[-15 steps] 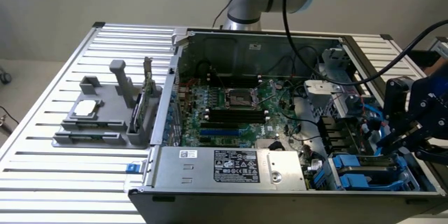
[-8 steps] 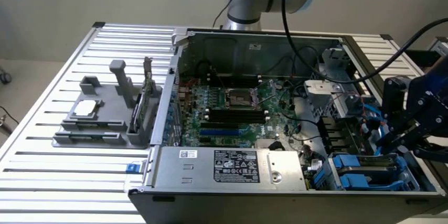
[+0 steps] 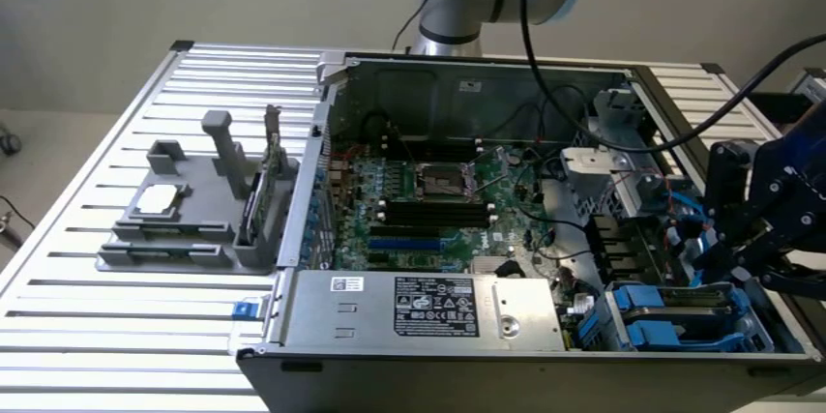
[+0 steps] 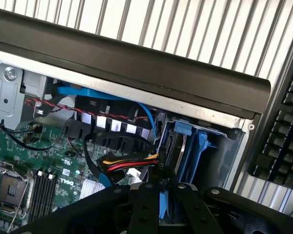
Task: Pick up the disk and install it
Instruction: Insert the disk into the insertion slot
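Note:
My gripper (image 3: 761,258) hangs over the drive bay corner of the open computer case (image 3: 452,65), at the exterior view's right. In the wrist view its dark fingers (image 4: 146,204) stand close together around the dark plug end of some cables. The plug is next to the blue carrier rails of the drive bay (image 4: 201,146). No disk shows between the fingers. In the exterior view the same drive bay (image 3: 678,321) sits just below the gripper, with blue plastic and a silver top.
A grey power-supply box (image 3: 427,307) lies along the case's near side. Beside the bay are the motherboard (image 3: 427,200) and loose cables (image 4: 129,163). A grey stand (image 3: 193,210) with a small silver chip sits on the slatted table (image 3: 103,336). A keyboard (image 4: 283,131) lies outside the case.

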`<state>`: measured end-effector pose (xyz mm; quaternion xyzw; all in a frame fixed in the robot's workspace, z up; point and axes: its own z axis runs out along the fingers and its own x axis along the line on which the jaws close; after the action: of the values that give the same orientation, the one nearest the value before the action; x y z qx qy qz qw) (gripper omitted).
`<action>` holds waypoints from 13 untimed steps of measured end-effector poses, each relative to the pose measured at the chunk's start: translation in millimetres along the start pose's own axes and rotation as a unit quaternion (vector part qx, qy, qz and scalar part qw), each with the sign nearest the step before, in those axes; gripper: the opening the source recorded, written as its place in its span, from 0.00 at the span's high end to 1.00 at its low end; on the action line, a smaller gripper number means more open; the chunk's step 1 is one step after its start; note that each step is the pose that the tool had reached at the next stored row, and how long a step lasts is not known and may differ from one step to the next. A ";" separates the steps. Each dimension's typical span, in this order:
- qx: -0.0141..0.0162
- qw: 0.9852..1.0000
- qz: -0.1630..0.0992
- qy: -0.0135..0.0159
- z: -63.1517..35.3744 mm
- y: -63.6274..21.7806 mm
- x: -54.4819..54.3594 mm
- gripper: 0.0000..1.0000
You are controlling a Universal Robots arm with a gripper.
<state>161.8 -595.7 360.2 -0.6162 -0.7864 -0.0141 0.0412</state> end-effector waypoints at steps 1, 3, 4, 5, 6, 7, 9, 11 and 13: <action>0.000 1.000 0.002 0.000 0.0 0.0 0.1 0.83; -0.001 1.000 0.006 0.000 0.0 0.0 0.3 0.83; -0.001 1.000 0.009 0.000 0.0 0.0 0.4 0.83; -0.001 1.000 0.012 0.000 0.1 0.0 0.4 0.83; -0.001 1.000 0.016 0.000 0.3 0.0 0.4 0.83; -0.001 1.000 0.019 0.000 0.4 0.0 0.4 0.83; -0.002 1.000 0.027 0.000 0.9 0.0 0.5 0.83; -0.003 0.999 0.036 0.000 1.8 0.1 0.4 0.83; -0.003 0.999 0.045 -0.001 3.1 0.1 0.2 0.83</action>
<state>161.7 -595.2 357.2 -0.6512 -0.7578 -0.0145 0.0393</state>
